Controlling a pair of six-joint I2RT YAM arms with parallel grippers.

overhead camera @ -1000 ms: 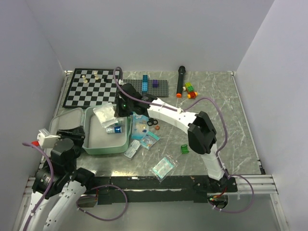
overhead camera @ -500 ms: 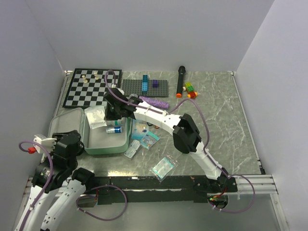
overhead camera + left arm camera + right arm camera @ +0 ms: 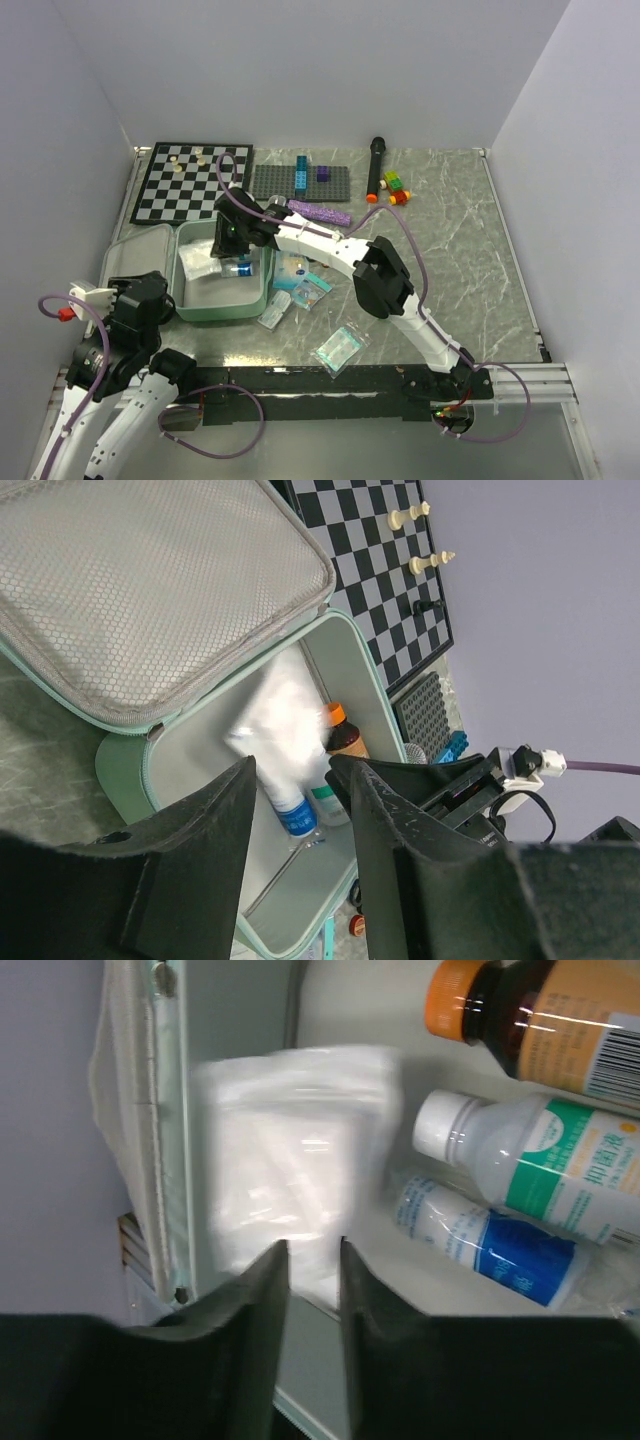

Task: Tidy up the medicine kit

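Note:
The medicine kit (image 3: 225, 312) lies open at the left, mint-green, with its mesh-lined lid (image 3: 150, 590) folded out to the left. My right gripper (image 3: 228, 240) hangs over the kit's base, its jaws slightly open. A clear white plastic bag (image 3: 290, 1150) lies blurred just beyond the right gripper (image 3: 313, 1252), free of the jaws. Beside the bag lie a brown bottle with an orange cap (image 3: 530, 1010), a white bottle with a green label (image 3: 530, 1160) and a blue-labelled one (image 3: 490, 1245). My left gripper (image 3: 295, 770) is open and empty at the kit's near left side.
A chessboard (image 3: 190, 185) with a few pieces and a grey studded plate (image 3: 300, 182) lie behind the kit. A purple strip (image 3: 320, 213), a black microphone (image 3: 376, 165) and small bricks (image 3: 395, 188) are at the back. Loose packets (image 3: 300, 290) (image 3: 338, 348) lie right of the kit.
My right gripper carried the white bag left and down over the kit's base, then opened; the bag has dropped into the base. The left arm shifted only slightly.

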